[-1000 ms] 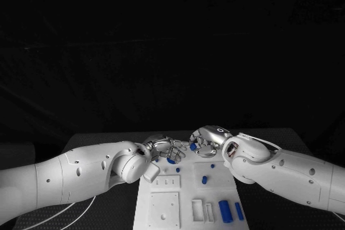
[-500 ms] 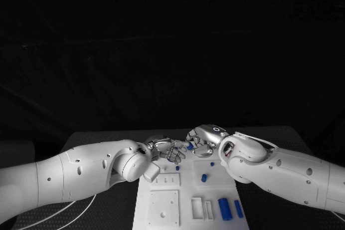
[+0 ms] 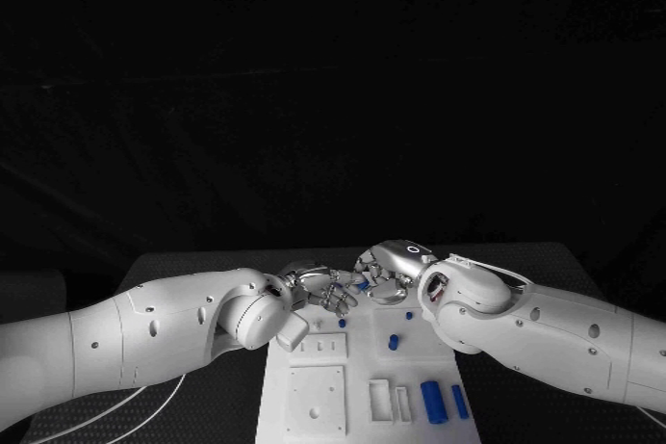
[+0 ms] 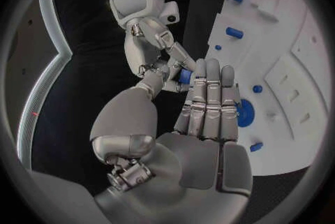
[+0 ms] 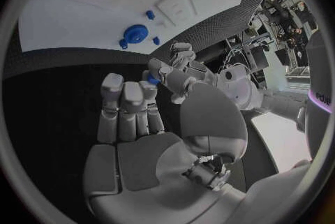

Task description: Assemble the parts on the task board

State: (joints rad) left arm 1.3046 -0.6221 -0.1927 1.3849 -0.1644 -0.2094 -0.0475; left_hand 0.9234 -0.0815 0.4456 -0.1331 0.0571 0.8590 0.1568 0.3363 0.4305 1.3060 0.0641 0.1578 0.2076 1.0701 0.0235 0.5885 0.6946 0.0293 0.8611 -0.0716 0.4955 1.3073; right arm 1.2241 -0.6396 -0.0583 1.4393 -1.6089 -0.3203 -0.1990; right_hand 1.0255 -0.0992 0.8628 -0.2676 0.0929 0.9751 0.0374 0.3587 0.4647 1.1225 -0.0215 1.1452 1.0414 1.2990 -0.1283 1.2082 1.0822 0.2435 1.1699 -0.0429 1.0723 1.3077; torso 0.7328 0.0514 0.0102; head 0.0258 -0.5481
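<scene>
A small blue part [image 3: 360,286] hangs above the far end of the white task board [image 3: 358,367], between my two hands. My right hand [image 3: 389,268] pinches it at its fingertips. My left hand [image 3: 317,286] meets it from the other side. In the left wrist view the blue part [image 4: 185,76] sits between my left thumb and fingers [image 4: 207,95], with the right hand's fingertips [image 4: 171,53] on it. I cannot tell whether the left hand grips it or only touches it. The right wrist view shows the same part [image 5: 152,80] at the meeting fingertips.
On the board lie two long blue cylinders [image 3: 434,404] near its front right corner, a short blue peg [image 3: 393,343] and small blue studs [image 3: 342,323]. A round blue part [image 4: 244,113] sits on the board under the hands. White recessed blocks [image 3: 322,350] stand on its left half.
My right hand has moved slightly left with the blue part, which was already close to the left hand's fingers. The left hand has stayed nearly in place.
</scene>
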